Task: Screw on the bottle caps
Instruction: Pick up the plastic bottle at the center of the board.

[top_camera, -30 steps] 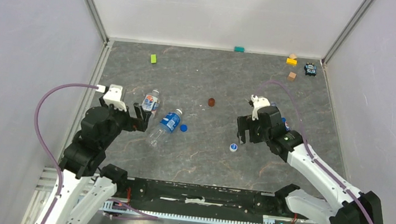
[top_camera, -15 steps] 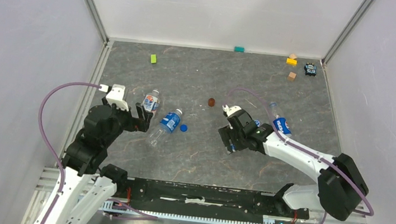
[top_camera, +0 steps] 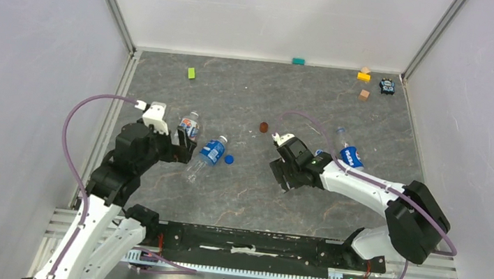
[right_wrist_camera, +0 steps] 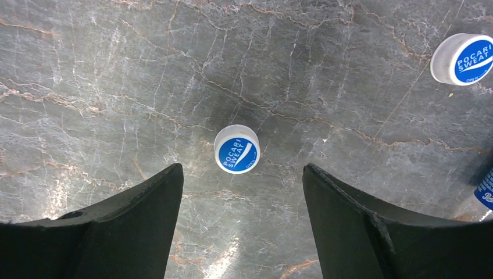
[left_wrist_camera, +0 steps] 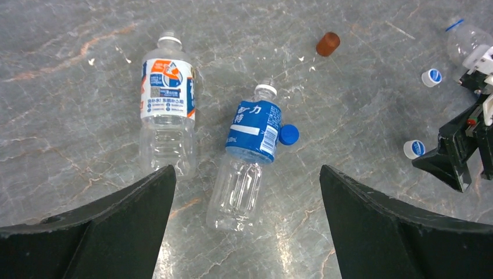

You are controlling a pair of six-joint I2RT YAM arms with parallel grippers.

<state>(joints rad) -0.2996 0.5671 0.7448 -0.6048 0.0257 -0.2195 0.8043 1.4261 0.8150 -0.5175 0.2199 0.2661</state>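
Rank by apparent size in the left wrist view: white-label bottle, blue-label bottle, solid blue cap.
Largest, tied: white-label bottle and blue-label bottle; they look alike, and the blue one lies nearer the camera.
Smallest: solid blue cap.

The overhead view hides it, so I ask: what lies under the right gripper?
A whitish-blue cap lies top up on the table, between the open jaws of the right gripper, untouched. In the top view the gripper covers it.

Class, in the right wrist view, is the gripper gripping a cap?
No, the open right gripper hovers over a cap lying free on the table.
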